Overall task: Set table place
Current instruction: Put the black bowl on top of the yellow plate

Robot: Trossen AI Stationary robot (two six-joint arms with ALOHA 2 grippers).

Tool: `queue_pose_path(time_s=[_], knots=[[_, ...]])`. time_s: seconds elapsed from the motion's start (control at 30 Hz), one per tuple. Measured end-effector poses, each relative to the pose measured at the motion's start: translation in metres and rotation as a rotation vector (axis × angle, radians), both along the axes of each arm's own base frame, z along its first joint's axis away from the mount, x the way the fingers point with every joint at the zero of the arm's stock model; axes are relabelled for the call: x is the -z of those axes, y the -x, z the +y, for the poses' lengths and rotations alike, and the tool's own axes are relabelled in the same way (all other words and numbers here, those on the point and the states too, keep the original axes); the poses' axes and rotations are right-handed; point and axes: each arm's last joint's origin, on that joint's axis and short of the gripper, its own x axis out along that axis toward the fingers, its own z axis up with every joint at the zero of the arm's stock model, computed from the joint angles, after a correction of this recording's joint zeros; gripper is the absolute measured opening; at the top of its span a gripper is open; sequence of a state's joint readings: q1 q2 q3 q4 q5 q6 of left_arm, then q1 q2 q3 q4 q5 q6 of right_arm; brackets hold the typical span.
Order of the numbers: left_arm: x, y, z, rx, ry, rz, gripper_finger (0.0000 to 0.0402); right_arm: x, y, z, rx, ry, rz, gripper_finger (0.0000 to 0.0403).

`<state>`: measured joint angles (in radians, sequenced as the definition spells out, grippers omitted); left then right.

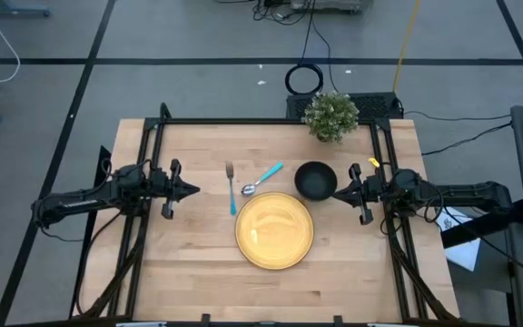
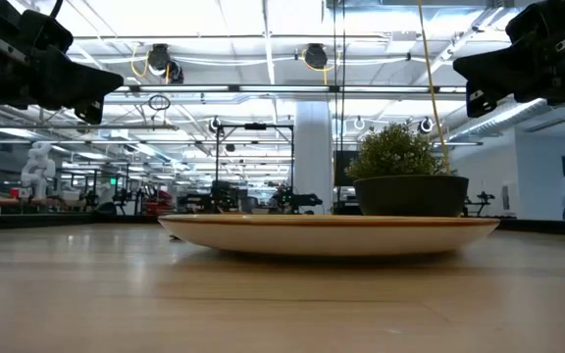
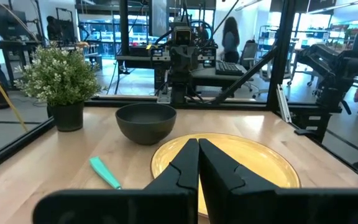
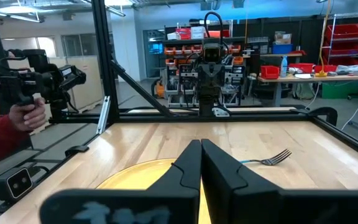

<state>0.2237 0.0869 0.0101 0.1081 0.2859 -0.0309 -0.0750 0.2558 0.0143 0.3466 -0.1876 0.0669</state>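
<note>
On the table (image 1: 189, 263) sits the yellow plate (image 1: 274, 231).

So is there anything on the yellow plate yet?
Nothing: the yellow plate lies bare. The fork and the teal-handled spoon lie on the table beside it, the black bowl just beyond its rim. What lies beneath the plate is hidden.

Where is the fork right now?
In the high view, the silver metal fork with a blue handle lies on the wooden table, just left of the blue-handled spoon and round yellow plate.
</note>
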Motion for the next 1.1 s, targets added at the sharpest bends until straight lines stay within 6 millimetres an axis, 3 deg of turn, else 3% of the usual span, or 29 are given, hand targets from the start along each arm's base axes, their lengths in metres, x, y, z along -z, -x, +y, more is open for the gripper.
queue_pose_path(time_s=[0.23, 0.73, 0.9, 1.1], knots=[[-0.005, 0.000, 0.001, -0.054, -0.110, -0.060, 0.0017, -0.002, 0.000, 0.000, 0.000, 0.001, -0.019, 0.0000], [-0.004, 0.000, 0.002, -0.066, -0.119, -0.047, 0.0017, -0.013, 0.002, 0.000, 0.001, 0.005, -0.131, 0.0000], [-0.002, 0.000, 0.002, -0.065, -0.090, -0.028, 0.0017, -0.005, 0.000, -0.001, 0.023, 0.013, -0.015, 0.0000], [0.001, 0.000, 0.002, -0.063, -0.073, 0.007, 0.0017, -0.029, -0.004, -0.007, 0.192, 0.057, 0.048, 0.0000]])
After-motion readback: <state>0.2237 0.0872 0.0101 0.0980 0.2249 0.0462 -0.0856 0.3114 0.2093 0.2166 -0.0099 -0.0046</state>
